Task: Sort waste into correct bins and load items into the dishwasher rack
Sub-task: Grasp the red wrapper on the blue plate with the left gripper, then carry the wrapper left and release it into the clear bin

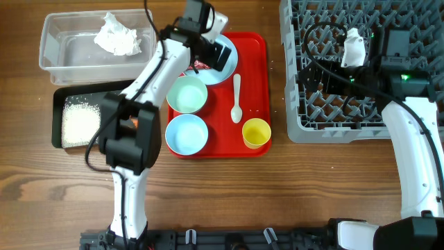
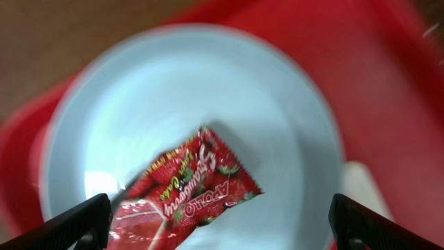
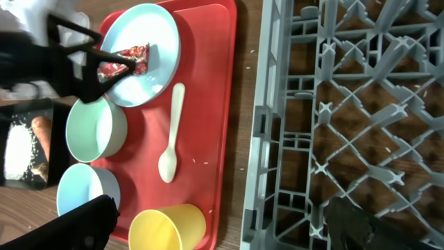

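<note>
The red snack wrapper (image 2: 187,194) lies on the light blue plate (image 2: 208,104) on the red tray. My left gripper (image 2: 222,222) is open just above the plate, its fingers on either side of the wrapper; it also shows in the overhead view (image 1: 220,55). My right gripper (image 3: 222,215) is open and empty over the left edge of the grey dishwasher rack (image 1: 347,104). On the tray are the pale green bowl (image 1: 187,94), light blue bowl (image 1: 186,133), white spoon (image 1: 236,97) and yellow cup (image 1: 256,132). The napkin (image 1: 118,36) lies in the clear tub (image 1: 62,48).
The black tray (image 1: 59,125) left of the red tray (image 1: 253,48) holds loose rice (image 1: 80,121) and an orange carrot (image 3: 41,128). The left arm reaches across the black tray and past the green bowl. Bare wooden table lies in front.
</note>
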Motion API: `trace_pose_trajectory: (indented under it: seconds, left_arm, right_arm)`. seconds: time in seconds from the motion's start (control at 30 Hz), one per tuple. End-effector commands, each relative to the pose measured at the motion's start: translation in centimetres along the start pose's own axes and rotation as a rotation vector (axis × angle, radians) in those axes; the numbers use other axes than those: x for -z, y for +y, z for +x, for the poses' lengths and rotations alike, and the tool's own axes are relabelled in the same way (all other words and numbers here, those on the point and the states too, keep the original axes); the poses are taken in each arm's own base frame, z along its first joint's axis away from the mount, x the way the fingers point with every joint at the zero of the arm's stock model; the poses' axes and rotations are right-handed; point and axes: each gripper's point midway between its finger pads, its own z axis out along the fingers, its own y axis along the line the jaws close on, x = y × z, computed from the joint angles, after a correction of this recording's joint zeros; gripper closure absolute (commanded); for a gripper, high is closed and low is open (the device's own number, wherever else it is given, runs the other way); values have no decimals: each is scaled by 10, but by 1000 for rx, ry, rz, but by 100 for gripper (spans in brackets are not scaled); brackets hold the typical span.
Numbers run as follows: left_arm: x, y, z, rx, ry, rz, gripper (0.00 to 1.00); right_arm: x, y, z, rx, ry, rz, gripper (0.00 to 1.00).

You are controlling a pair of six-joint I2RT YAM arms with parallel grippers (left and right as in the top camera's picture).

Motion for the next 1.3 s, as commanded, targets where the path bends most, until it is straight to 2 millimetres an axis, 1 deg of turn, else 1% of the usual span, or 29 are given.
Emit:
trace_pose_trajectory:
  seconds: [0.0,0.1,0.23,0.3,0.33,0.37,0.47,0.5,0.53,0.57,0.6,0.63,0.67,0.77,0.87,0.93,0.97,1.0,1.07,1.1,1.13,1.17,1.23,1.27]
  left_arm:
    - [-21,7,20,-16,66,-18,0]
    - [-32,7,29,-12,94,-14,1]
    - [-51,10,44,-3,131,-10,2]
    - [-58,12,50,2,145,-8,4]
    - [-63,13,55,6,157,-7,6]
    - [-68,14,60,10,169,-6,12]
    - [-72,15,64,12,179,-4,43]
    - [-73,15,64,12,177,-5,51]
    - [-73,15,63,12,173,-6,67]
    - [-73,15,61,12,166,-7,74]
    - [-73,16,60,14,159,-9,88]
    - [-73,16,59,14,155,-10,94]
    - [-74,16,58,22,152,-11,96]
    - [-70,16,52,65,135,-20,96]
    - [-51,19,34,118,87,-33,96]
    - [-27,21,15,143,31,-47,96]
    - [-8,23,1,159,-11,-54,96]
    - [5,24,-8,168,-40,-60,96]
    - [41,33,-27,205,-111,-100,96]
    - [58,40,-34,219,-138,-129,96]
    - [79,52,-38,243,-166,-177,96]
    - [92,63,-39,268,-180,-218,96]
    - [110,85,-37,297,-194,-280,96]
    - [115,101,-31,320,-191,-313,96]
  right_arm:
    - [-1,-2,-4,-5,-1,24,0]
    - [-1,-2,-4,-5,0,24,0]
    - [-1,-3,-3,-6,2,29,0]
    - [-1,-4,-2,-8,6,32,0]
    - [-1,-4,-2,-9,8,32,0]
    - [-1,-4,-1,-9,8,32,0]
    - [-1,-4,-1,-9,8,32,0]
    - [-1,-4,-1,-9,8,32,0]
    - [-1,-4,-1,-9,8,32,0]
    - [-1,-4,-2,-9,8,32,0]
    - [-1,-4,-2,-9,8,32,0]
    - [-1,-4,-2,-9,8,32,0]
    - [-1,-4,-2,-9,8,32,0]
    - [-1,-4,-2,-8,7,32,0]
    - [-1,-4,-2,-8,5,31,0]
    - [-1,-4,-2,-7,4,31,0]
    - [-1,-4,-2,-8,5,31,0]
    - [-1,-4,-2,-8,5,31,0]
    - [-1,-4,-2,-8,5,31,0]
    - [-1,-4,-2,-8,5,31,0]
    - [-1,-4,-2,-8,5,31,0]
    - [-1,-4,-2,-8,6,31,0]
    - [-1,-4,-2,-8,5,31,0]
    - [-1,-4,-2,-8,5,31,0]
